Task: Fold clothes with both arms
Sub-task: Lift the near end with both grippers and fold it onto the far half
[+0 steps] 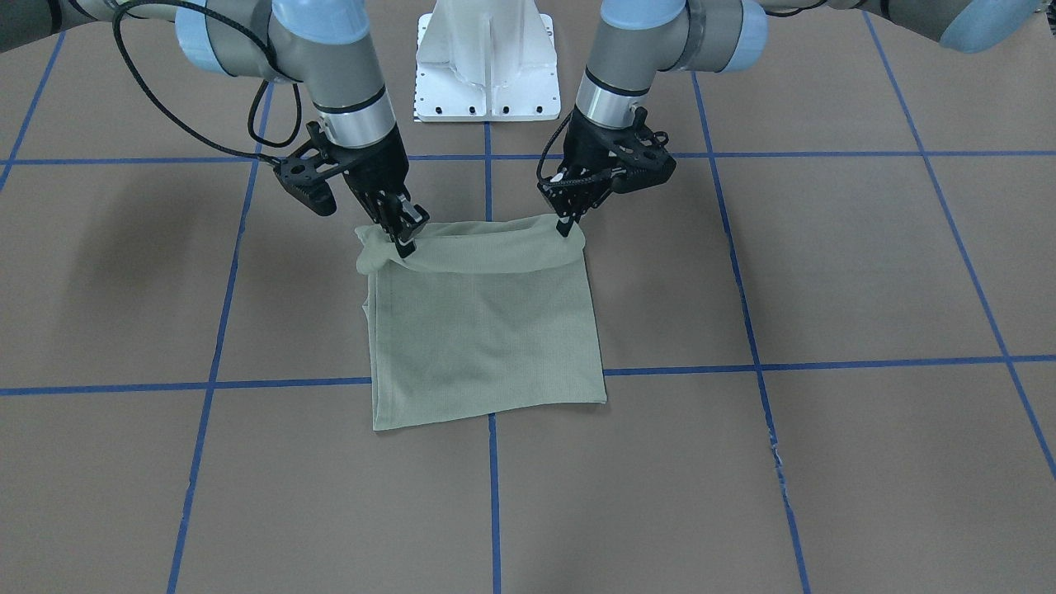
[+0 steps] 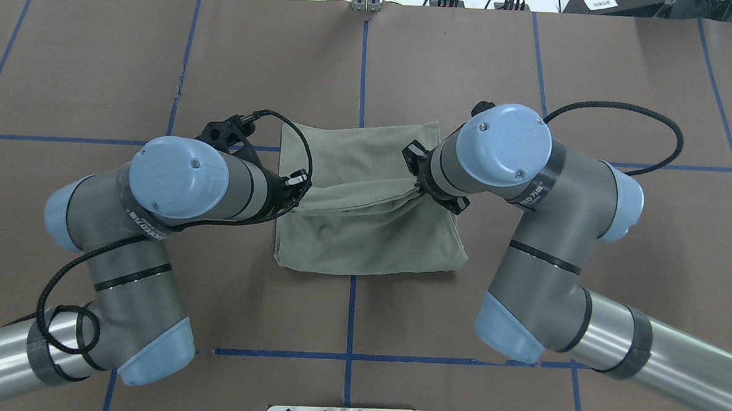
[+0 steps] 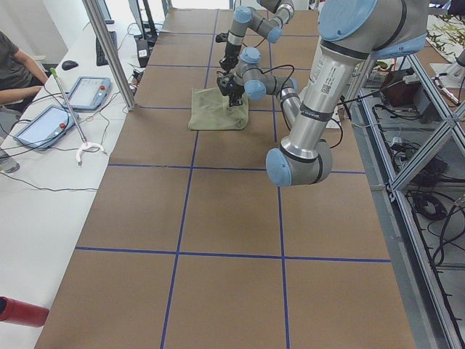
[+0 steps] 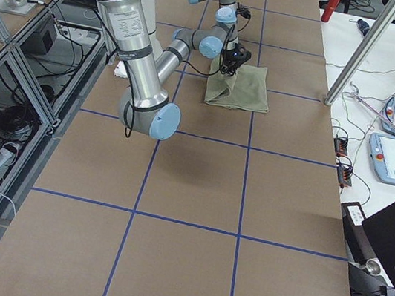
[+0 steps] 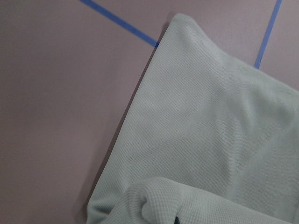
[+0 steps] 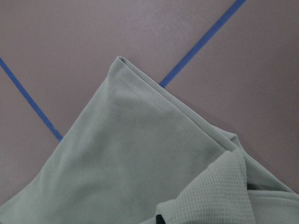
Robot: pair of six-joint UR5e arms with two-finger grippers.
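Left pincer (image 1: 568, 224) and right pincer (image 1: 404, 239) each clamp a shirt (image 1: 487, 330) corner nearest the tabletop's (image 1: 825, 272) robot-side edge. Uneven carrying could skew the fold, or the bunched right corner might slip.

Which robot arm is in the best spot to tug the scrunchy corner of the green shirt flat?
Probably the right arm. The right tool pinches the shirt just beside its scrunched corner, while the left tool holds the smoother corner at the other end of that edge.
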